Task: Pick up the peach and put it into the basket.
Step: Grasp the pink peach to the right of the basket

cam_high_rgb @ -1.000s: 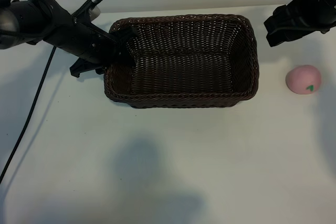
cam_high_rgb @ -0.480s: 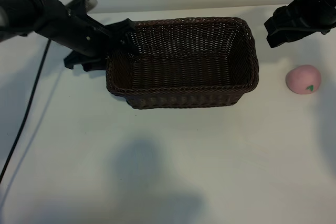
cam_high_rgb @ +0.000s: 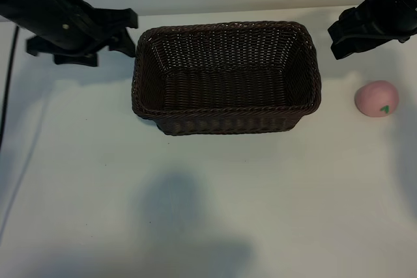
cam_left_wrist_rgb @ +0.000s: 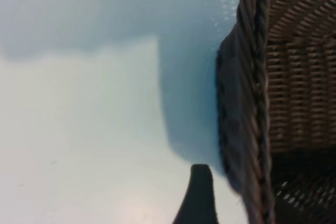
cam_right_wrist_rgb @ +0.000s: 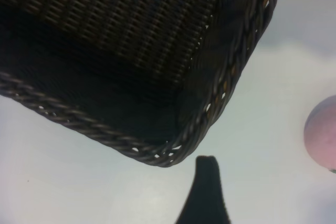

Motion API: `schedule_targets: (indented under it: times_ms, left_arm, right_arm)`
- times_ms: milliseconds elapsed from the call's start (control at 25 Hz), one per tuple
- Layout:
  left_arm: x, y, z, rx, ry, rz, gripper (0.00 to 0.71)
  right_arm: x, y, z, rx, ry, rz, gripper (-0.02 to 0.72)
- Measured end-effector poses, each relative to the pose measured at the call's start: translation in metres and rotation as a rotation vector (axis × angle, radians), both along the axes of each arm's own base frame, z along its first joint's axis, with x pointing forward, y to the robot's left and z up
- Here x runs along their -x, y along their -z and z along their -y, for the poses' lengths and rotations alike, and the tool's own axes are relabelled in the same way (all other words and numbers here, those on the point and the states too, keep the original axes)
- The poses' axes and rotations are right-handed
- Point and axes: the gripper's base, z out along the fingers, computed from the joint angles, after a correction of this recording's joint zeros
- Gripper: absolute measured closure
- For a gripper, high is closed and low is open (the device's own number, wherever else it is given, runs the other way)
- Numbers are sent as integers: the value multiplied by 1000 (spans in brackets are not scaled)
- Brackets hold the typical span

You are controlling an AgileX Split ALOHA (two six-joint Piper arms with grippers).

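Note:
The dark-brown woven basket point(cam_high_rgb: 228, 123) stands at the table's back middle with nothing inside. On the table to its right lies the pale-pink peach point(cam_high_rgb: 376, 98), clear of the basket. My left gripper point(cam_high_rgb: 128, 31) hovers just off the basket's left end, open and holding nothing. The left wrist view shows one of its fingers point(cam_left_wrist_rgb: 198, 198) beside the braided rim point(cam_left_wrist_rgb: 253, 103). My right gripper point(cam_high_rgb: 345, 36) hangs open and idle off to the right of the basket's right end, behind the peach. In the right wrist view its finger point(cam_right_wrist_rgb: 206, 192) sits between the basket corner point(cam_right_wrist_rgb: 173, 153) and the peach point(cam_right_wrist_rgb: 321, 132).
The white table point(cam_high_rgb: 208, 213) stretches bare in front of the basket, with soft shadows on it. A black cable point(cam_high_rgb: 8, 89) runs down the far left. The table's back edge lies just behind the basket.
My left gripper has opened, let go of the basket's left rim and pulled back to the left. The basket shifted slightly and settled. The right arm and the peach have not moved.

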Motion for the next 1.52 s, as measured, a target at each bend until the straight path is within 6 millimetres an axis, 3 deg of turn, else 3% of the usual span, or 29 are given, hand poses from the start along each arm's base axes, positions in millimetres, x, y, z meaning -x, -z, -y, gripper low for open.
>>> schedule_targets:
  times_ms: [160, 320, 560, 760, 880, 1160, 1280, 1520]
  left_arm:
    - [3, -21, -21, -109, 20, -33, 90]
    - [11, -48, -57, -229, -20, -29, 99]
    - [37, -77, -116, -330, -100, -34, 110]
    - [60, -101, -146, -360, -148, 9, 112]
    - [75, -116, -150, -355, -155, 47, 112]
    - [130, -159, -122, -233, -58, 260, 113]
    - [161, -167, -115, -243, -53, 320, 113]
    - [237, -163, -99, -282, -67, 506, 114]
  right_arm:
    - [0, 0, 0, 0, 0, -1, 118]
    - [0, 0, 0, 0, -1, -3, 118]
    - [0, 0, 0, 1, -2, -5, 118]
    - [1, 0, 0, 1, -2, -7, 118]
    - [1, 0, 0, 1, -2, -8, 118]
    - [1, 0, 0, 1, -3, -12, 118]
    - [1, 0, 0, 2, -3, -14, 118]
    - [1, 0, 0, 2, -3, -14, 118]
